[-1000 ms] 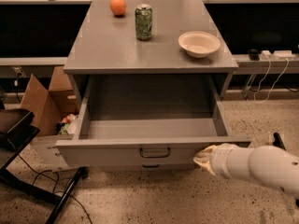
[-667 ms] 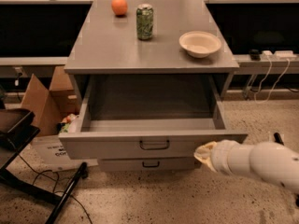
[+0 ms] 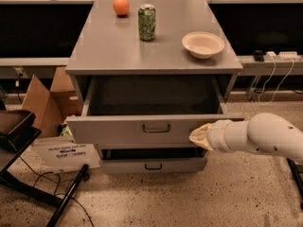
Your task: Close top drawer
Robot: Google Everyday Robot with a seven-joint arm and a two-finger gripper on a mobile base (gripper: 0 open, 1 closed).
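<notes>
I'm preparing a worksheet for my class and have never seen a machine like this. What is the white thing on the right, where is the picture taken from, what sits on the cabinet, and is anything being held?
The white tube is a robot's arm. Its pale tip is the hand, which sits against the right end of the front of the top drawer. That drawer is partly open. The one camera looks down at the grey cabinet from in front. On top stand an orange, a green can and a white bowl. No object shows in the hand.
</notes>
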